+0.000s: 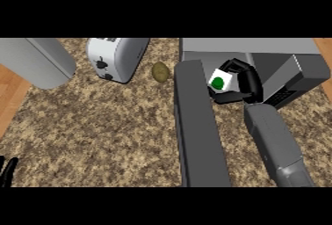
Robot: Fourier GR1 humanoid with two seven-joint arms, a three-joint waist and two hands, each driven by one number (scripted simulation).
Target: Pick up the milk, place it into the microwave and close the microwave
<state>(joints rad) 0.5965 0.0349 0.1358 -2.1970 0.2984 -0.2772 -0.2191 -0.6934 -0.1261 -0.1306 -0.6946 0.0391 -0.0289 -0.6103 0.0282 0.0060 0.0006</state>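
The milk (220, 81) is a white carton with a green round mark, held up at the mouth of the microwave (285, 66). My right hand (243, 83) is curled round it from the right, with fingers over its top and thumb beneath. The microwave is grey, at the back right, and its door (198, 127) stands swung open toward me as a long dark slab left of the hand. My left hand (8, 170) shows only as black fingers at the lower left edge, resting.
A silver toaster (115, 57) stands at the back, a brown potato (160, 71) just right of it. A grey rounded appliance (39, 61) sits at the back left. The speckled counter (97, 132) ends in wood floor at the left edge.
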